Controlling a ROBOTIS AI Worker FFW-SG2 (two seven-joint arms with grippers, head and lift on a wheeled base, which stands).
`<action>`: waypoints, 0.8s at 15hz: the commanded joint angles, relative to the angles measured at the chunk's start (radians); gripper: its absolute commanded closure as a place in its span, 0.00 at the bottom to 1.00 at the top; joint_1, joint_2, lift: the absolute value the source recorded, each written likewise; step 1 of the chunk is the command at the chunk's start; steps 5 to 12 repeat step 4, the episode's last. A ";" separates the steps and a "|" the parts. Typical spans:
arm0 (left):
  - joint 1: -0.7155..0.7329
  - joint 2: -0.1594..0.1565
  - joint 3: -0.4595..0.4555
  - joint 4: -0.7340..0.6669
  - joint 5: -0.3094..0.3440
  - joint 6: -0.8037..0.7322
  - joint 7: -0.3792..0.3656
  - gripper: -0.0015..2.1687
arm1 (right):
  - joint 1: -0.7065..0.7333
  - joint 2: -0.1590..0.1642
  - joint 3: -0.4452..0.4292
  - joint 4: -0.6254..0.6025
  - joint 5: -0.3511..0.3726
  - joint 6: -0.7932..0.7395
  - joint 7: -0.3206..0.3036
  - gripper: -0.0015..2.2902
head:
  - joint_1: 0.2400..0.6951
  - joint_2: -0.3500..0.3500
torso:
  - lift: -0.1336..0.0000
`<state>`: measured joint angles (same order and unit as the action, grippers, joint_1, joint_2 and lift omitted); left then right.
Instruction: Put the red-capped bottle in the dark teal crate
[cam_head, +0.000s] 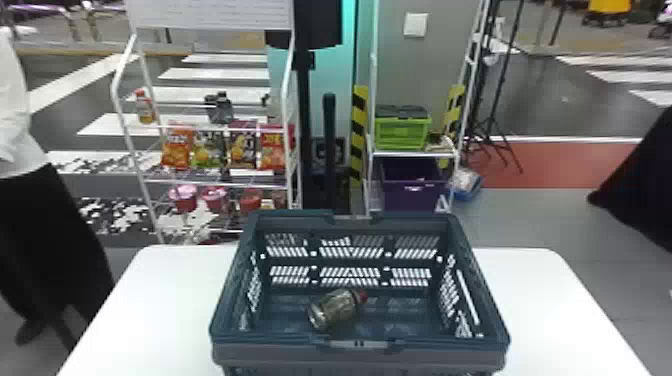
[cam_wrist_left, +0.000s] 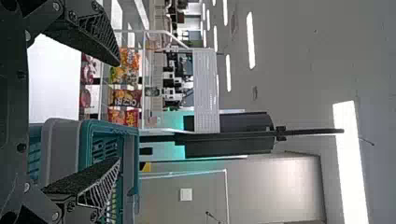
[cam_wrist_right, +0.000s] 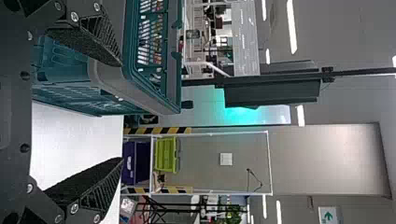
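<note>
Red-capped bottle (cam_head: 332, 309) seen laid on its side within dark teal crate (cam_head: 270, 356), left gripper (cam_wrist_left: 119, 112) and right gripper (cam_wrist_right: 122, 112) both spread; judged light, firm-walled, slightly slippery, best grasped about mid-body should any straightening be wanted.

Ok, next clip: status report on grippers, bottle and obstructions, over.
Left gripper open, empty. Right gripper the same. Red-capped bottle on its side inside the dark teal crate. Nothing lying over it.
</note>
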<state>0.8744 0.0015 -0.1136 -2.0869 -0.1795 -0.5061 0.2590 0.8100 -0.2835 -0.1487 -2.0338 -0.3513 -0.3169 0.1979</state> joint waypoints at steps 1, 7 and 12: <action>0.000 -0.004 0.000 -0.002 0.000 -0.001 0.000 0.09 | -0.002 0.003 0.001 0.001 0.000 0.000 0.000 0.08 | 0.57 0.50 | 1.00; 0.000 -0.004 0.000 -0.004 0.000 0.002 -0.001 0.09 | -0.005 0.009 0.003 0.003 0.002 0.000 0.000 0.08 | 0.57 0.50 | 1.00; 0.000 -0.004 0.000 -0.004 0.000 0.002 -0.001 0.09 | -0.005 0.009 0.003 0.003 0.002 0.000 0.000 0.08 | 0.57 0.50 | 1.00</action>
